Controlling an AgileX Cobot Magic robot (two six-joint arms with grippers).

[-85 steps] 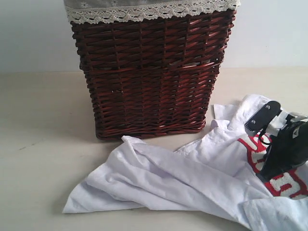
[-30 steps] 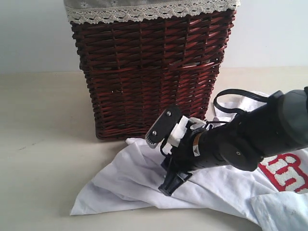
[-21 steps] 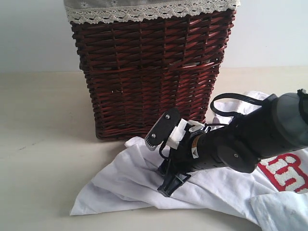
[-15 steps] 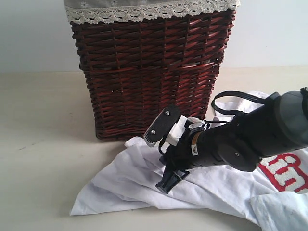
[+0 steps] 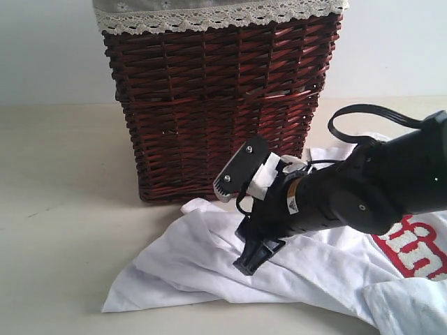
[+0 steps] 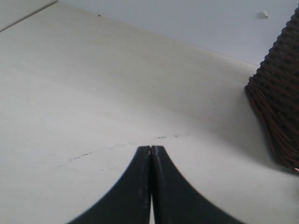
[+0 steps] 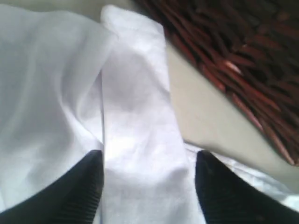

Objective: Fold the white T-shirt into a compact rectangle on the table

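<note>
The white T-shirt (image 5: pixel 174 269) lies crumpled on the table (image 5: pixel 63 209) in front of the basket, its red chest band (image 5: pixel 419 255) at the far right. My right gripper (image 5: pixel 236 225) hangs open just above the shirt's left part, both fingers down at the cloth. In the right wrist view a raised fold of the T-shirt (image 7: pixel 135 93) runs between the spread fingers of the right gripper (image 7: pixel 148 156) without being pinched. My left gripper (image 6: pixel 151 148) is shut and empty over bare table (image 6: pixel 93 93).
A tall dark red wicker basket (image 5: pixel 209 105) with a grey lace-trimmed liner (image 5: pixel 216 14) stands at the back centre, close behind the right gripper. Its wall also shows beside the left gripper as the basket (image 6: pixel 280 112). A black cable (image 5: pixel 363 112) loops over the right arm.
The right gripper's jaws have spread wider over the shirt fold, and the arm has risen slightly. The left gripper has stayed shut.
</note>
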